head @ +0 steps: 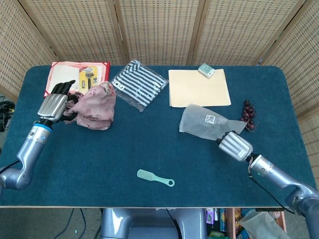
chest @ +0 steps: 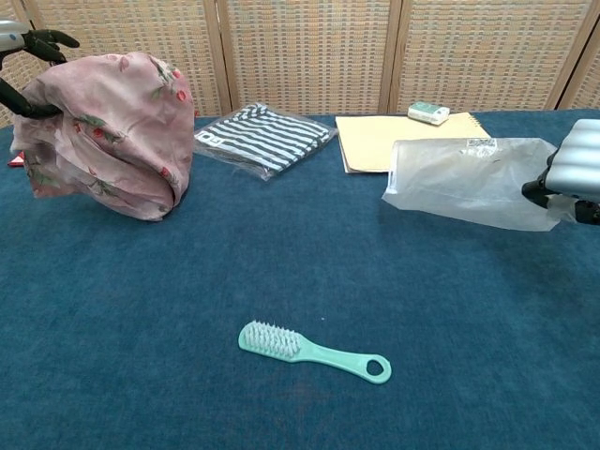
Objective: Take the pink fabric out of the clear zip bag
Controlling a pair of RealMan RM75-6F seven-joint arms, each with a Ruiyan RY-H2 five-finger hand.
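The pink flowered fabric hangs bunched at the table's left, its lower edge touching the blue cloth; it fills the upper left of the chest view too. My left hand grips its left end, with dark fingers showing at the frame's edge. The clear zip bag with a QR label is empty and held off the table on the right. My right hand pinches its near end, only partly visible in the chest view.
A mint brush lies near the front middle. At the back are a red folder with a razor pack, a bagged striped cloth, a tan folder with a small box, and dark grapes at right.
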